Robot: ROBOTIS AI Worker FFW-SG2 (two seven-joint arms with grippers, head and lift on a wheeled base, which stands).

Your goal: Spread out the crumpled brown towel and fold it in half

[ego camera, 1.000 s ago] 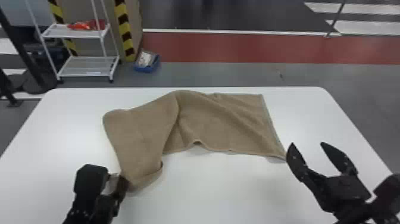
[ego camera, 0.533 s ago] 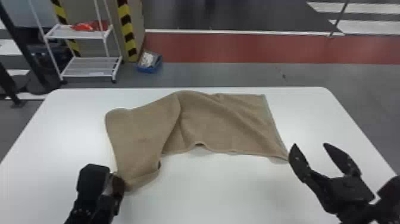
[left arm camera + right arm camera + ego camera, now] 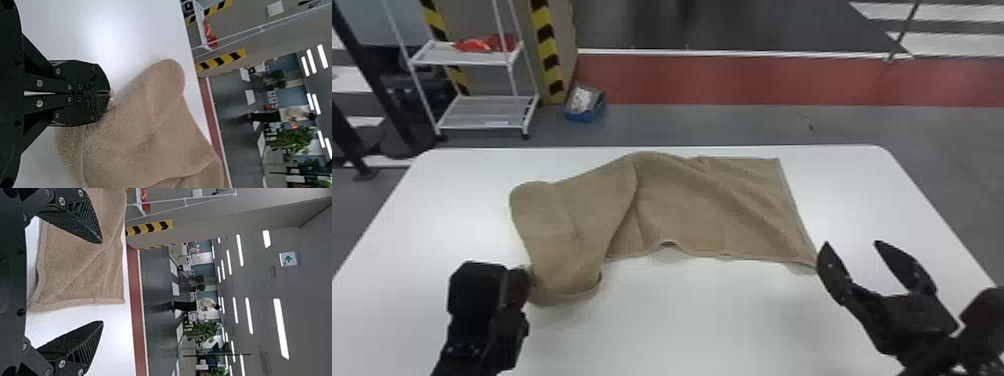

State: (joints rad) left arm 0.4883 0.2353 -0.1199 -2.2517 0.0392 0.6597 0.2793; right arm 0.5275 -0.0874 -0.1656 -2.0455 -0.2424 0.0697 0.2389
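"A rack point(image 3: 487, 117) stands beyond the far left corner of the worktop point(image 3: 682, 325). Where's the brown towel point(image 3: 702, 210)?"

"Toward the far edge, rumpled, its left end turned over. We're at spreading, I'd say."

"Pincers?"

"Left pincer point(image 3: 110, 94) together, clamped on the near left end; right pincer point(image 3: 852, 243) apart, by the near right corner."

"Next?"

"Probably grip that corner, then draw both outward."

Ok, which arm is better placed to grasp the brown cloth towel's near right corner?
Right, I'd judge: right gripper open beside that corner; left gripper shut on the towel's left end.
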